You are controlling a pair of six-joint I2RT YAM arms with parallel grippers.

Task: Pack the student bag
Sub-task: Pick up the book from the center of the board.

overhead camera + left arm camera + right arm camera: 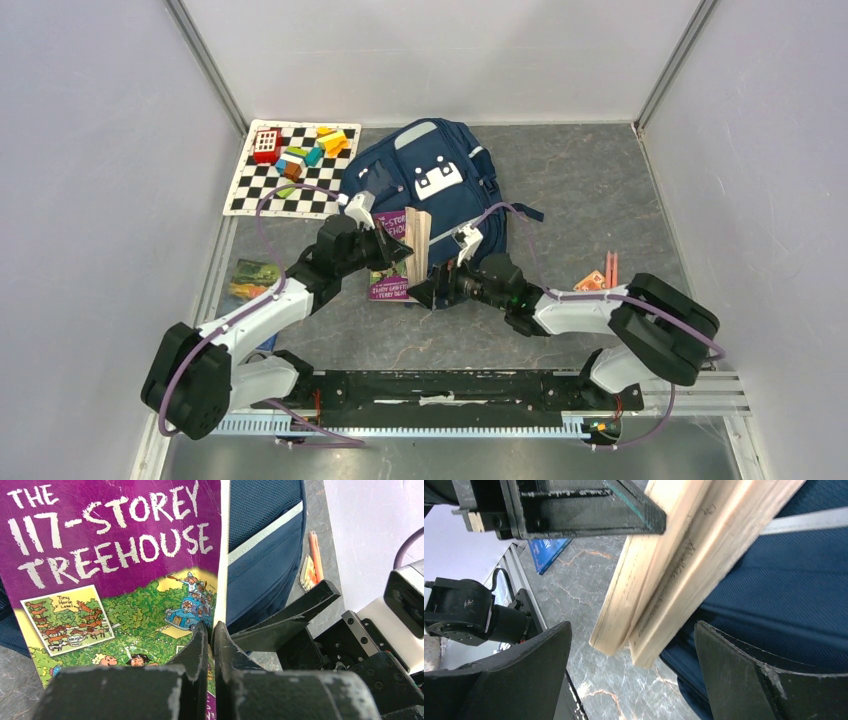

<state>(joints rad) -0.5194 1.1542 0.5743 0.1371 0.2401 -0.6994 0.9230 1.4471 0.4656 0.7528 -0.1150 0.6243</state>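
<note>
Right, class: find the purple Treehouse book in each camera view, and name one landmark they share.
Top external: centre, the book upright in front of the student bag.
Left wrist: cover fills the left half, pinched by the left gripper.
Right wrist: only its cream page edges, upper middle.
Shared landmark: the navy student bag, in all three.

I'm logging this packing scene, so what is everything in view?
student bag: one, navy, back centre.
book: one certain, purple, upright before the bag.
chequered mat: one, black-white, far left.
toy blocks: several, mixed colours, on the mat.
pencils: a few, orange-pink, right side.
orange card: one, beside the pencils.
green-yellow item: one, left edge.
blue flat item: one, near left edge.
left gripper: one, black, shut on the book.
right gripper: one, black, open around the book's lower corner.
</note>
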